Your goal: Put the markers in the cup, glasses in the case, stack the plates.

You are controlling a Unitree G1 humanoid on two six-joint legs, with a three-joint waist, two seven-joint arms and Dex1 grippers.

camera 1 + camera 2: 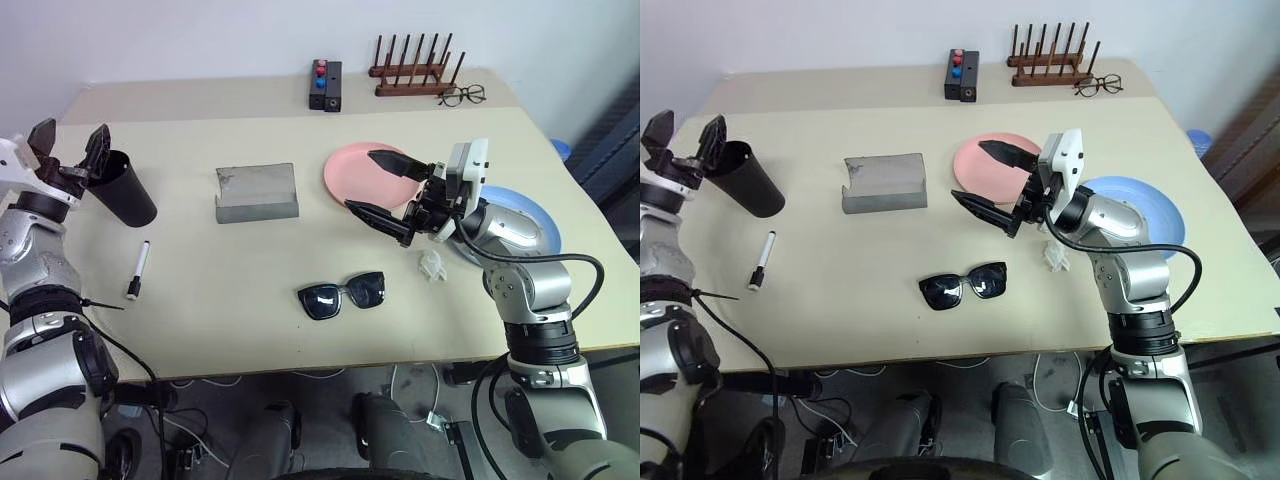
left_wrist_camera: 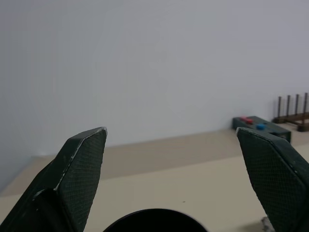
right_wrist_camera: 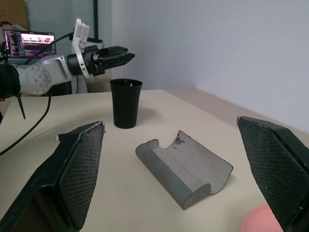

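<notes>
At the left edge of the tabletop (image 1: pixel 300 320), the cup (image 1: pixel 128 187), a matte black tapered tumbler, is standing upright just below the left gripper (image 1: pixel 70 148), whose fingers are hovering spread wide over its rim and gripping nothing. Over the pink plate (image 1: pixel 350 165), the right gripper (image 1: pixel 378 183) is hanging with its fingers wide apart and empty.

We are seeing a table (image 1: pixel 250 330) carrying cup (image 1: pixel 128 190), marker (image 1: pixel 138 270), case (image 1: pixel 256 193), sunglasses (image 1: pixel 341 295), plates (image 1: pixel 352 170).
</notes>
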